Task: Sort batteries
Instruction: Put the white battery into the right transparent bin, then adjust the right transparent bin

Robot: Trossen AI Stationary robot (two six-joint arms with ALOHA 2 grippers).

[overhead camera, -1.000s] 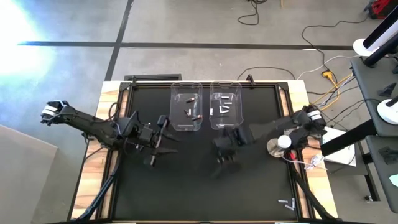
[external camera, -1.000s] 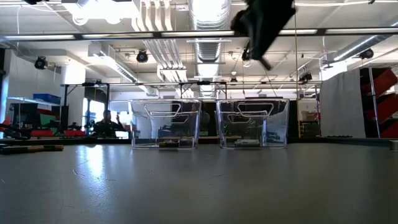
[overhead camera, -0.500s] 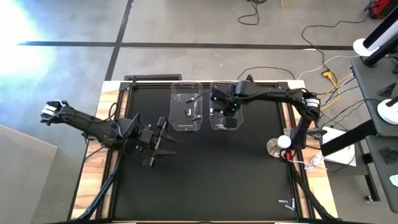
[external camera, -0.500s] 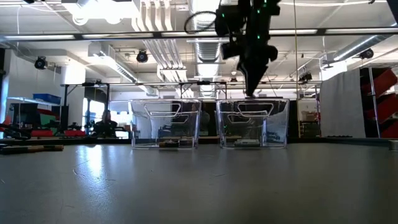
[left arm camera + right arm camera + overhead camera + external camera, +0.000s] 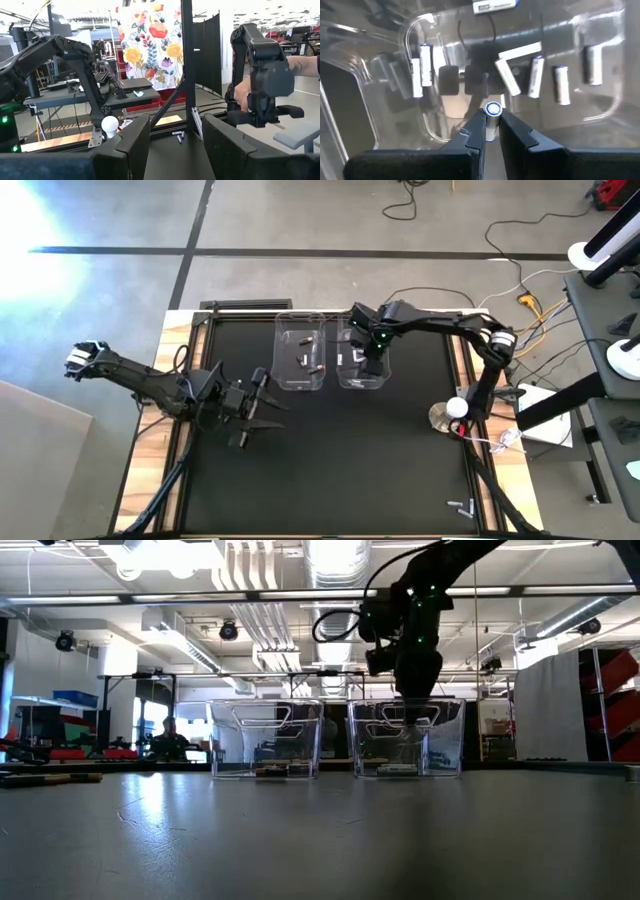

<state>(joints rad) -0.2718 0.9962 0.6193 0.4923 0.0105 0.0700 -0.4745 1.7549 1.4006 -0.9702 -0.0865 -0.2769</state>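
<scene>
The right gripper (image 5: 490, 131) is clenched on one silvery-white battery (image 5: 492, 120), held upright just above the floor of the right clear bin (image 5: 350, 380), toward twelve o'clock on the table. To do this drop well, I judge it should part its fingers only slightly and lift straight up, so the smooth round cell neither rolls far nor knocks the white cells (image 5: 561, 84) already lying loose on the glossy plastic. Also toward twelve o'clock the left bin (image 5: 285, 385) holds dark red-marked cells (image 5: 318, 368), and the left gripper (image 5: 262, 415) waits released over the matte black table (image 5: 400, 470) at eight o'clock.
</scene>
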